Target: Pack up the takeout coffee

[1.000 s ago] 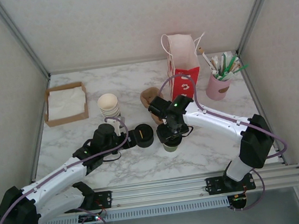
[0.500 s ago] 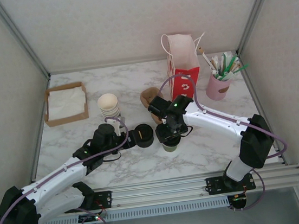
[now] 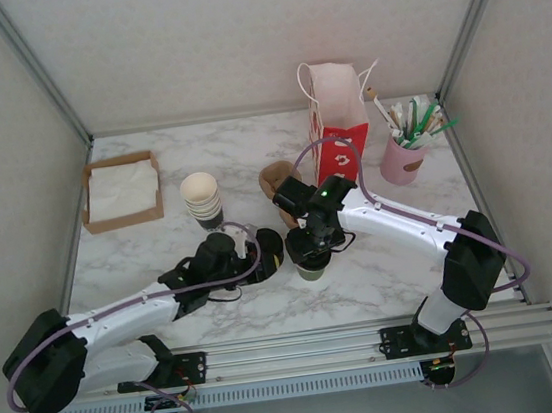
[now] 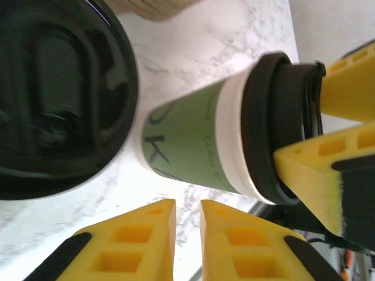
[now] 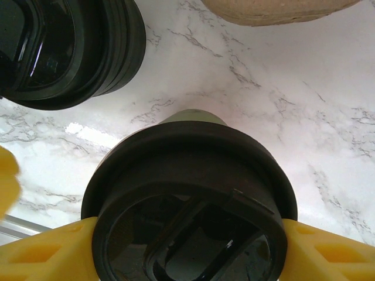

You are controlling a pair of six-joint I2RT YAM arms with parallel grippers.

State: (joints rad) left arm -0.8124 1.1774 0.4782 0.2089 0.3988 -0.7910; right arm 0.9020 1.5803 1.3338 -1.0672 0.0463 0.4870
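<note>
The takeout coffee (image 3: 312, 269) stands on the marble just right of centre, a small green-sided paper cup (image 4: 193, 146) capped with a black lid (image 5: 187, 199). My right gripper (image 3: 311, 246) is over it, part open at the lid's rim, with a yellow finger (image 5: 41, 254) on each side of the lid. My left gripper (image 3: 262, 259) is held above the table just left of the cup. Its yellow fingertips (image 4: 149, 225) stand a narrow gap apart with nothing between them, and they point at the cup's base without touching it.
A squat black stack of lids (image 3: 267, 247) sits right beside the left gripper. Behind are a stack of lidless cups (image 3: 201, 193), a brown cardboard carrier (image 3: 275, 178), a red-and-white paper bag (image 3: 339, 128), a pink pot of stirrers (image 3: 401, 159) and a napkin box (image 3: 121, 190).
My left arm has swung slightly right and back, bringing its gripper beside the lid stack, towards the cup. The right gripper has stayed on the lid.
</note>
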